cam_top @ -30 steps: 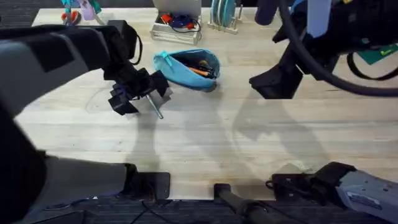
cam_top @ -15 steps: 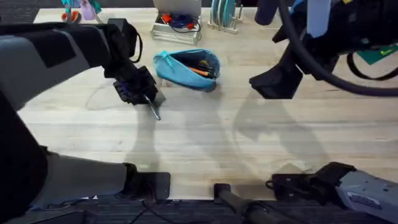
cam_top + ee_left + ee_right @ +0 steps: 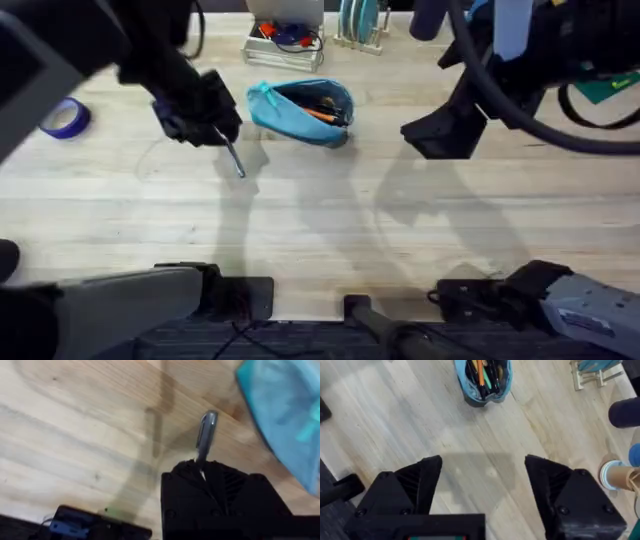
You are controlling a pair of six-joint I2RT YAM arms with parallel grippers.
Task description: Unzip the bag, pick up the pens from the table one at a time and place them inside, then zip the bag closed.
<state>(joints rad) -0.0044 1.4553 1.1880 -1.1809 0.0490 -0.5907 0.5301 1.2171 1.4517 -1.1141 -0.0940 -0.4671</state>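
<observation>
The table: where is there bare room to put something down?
The table is bare across its wide middle, between the bag and the arm bases at the near edge. It is crowded along the far edge, behind the bag, and where the left end effector holds the silver pen.

The black two-finger left gripper [image 3: 215, 132] hangs above the table on the left side, its fingers closed tightly on a slim silver-grey metal pen [image 3: 233, 158]. The black two-finger right gripper [image 3: 482, 480] is raised high on the right, its fingers spread wide apart.
</observation>
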